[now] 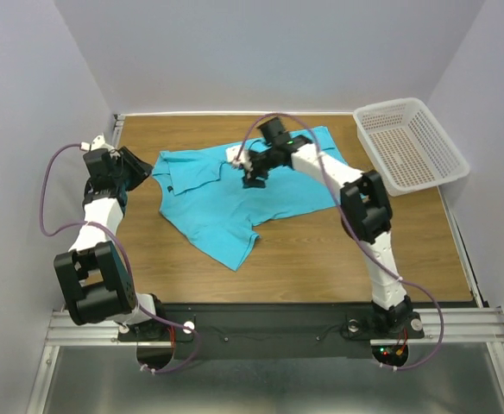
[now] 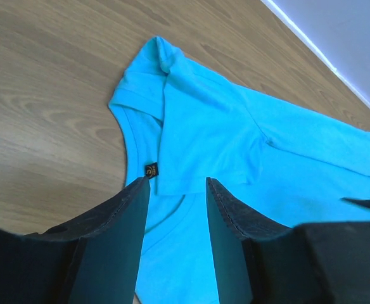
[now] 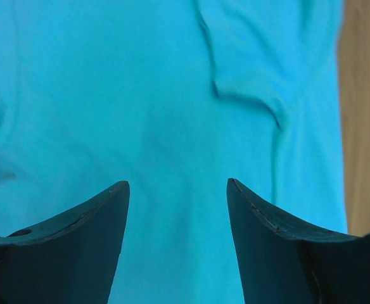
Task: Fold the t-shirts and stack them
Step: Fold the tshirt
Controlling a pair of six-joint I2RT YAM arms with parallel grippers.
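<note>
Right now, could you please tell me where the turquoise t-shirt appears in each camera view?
Top external: the t-shirt lies spread at mid-table, towards the far edge, partly under the right arm.
Left wrist: centre and right, just beyond the left fingers, its neck label by their tips.
Right wrist: fills nearly the whole picture behind the right fingers.
Shared landmark: the wooden table, bare wood beside the cloth in all three.

1. A small dark label (image 2: 150, 170) at the neck of the plain turquoise-blue cotton t-shirt (image 2: 236, 139) carries a yellowish mark, too small to read.
2. No other writing is legible.
</note>
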